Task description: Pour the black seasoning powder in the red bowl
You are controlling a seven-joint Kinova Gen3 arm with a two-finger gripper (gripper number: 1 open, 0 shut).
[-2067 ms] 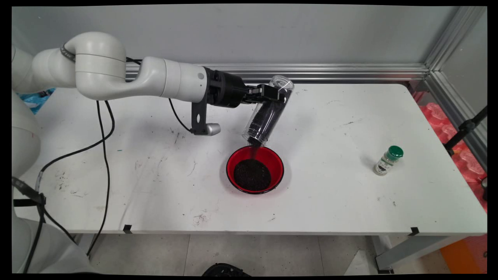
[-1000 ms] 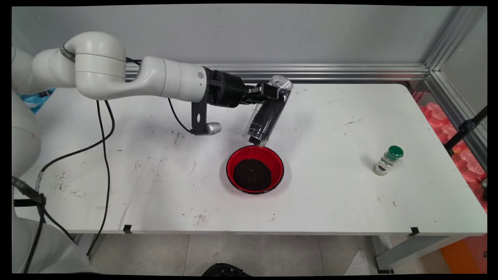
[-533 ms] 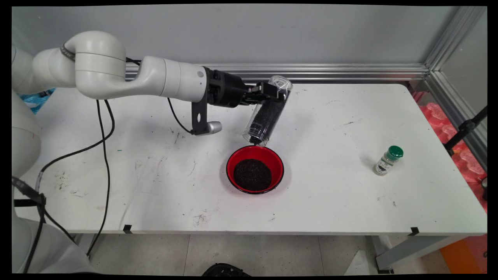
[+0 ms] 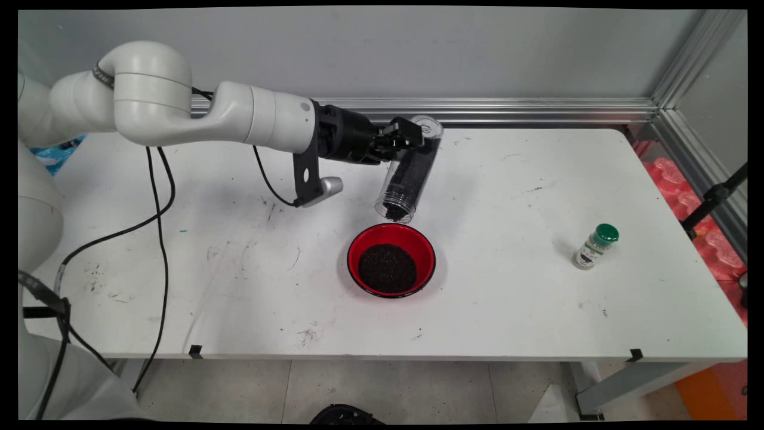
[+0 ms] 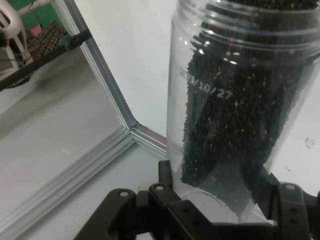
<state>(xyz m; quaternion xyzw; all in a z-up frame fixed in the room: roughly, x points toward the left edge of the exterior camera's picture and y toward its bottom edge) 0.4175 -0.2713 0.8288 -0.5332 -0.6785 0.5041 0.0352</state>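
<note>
My gripper [image 4: 412, 136] is shut on a clear plastic jar [image 4: 409, 173] partly filled with small black grains. The jar hangs tilted, mouth down and toward the near side, just above and behind a red bowl [image 4: 425, 251]. The bowl stands on the table's middle and holds a heap of the same black grains [image 4: 387, 267]. In the hand view the jar [image 5: 240, 115] fills the right half, its base held between the black fingers [image 5: 167, 182] at the bottom edge. No grains are falling from the jar's mouth.
A small spice bottle [image 4: 594, 246] with a green cap stands at the table's right. An aluminium rail [image 4: 537, 110] runs along the back edge and down the right side. Black cables [image 4: 161, 227] hang from the arm over the table's left.
The stream of grains into the bowl has stopped. The jar has turned a little more upright, and the hand has rotated but stayed in about the same place.
</note>
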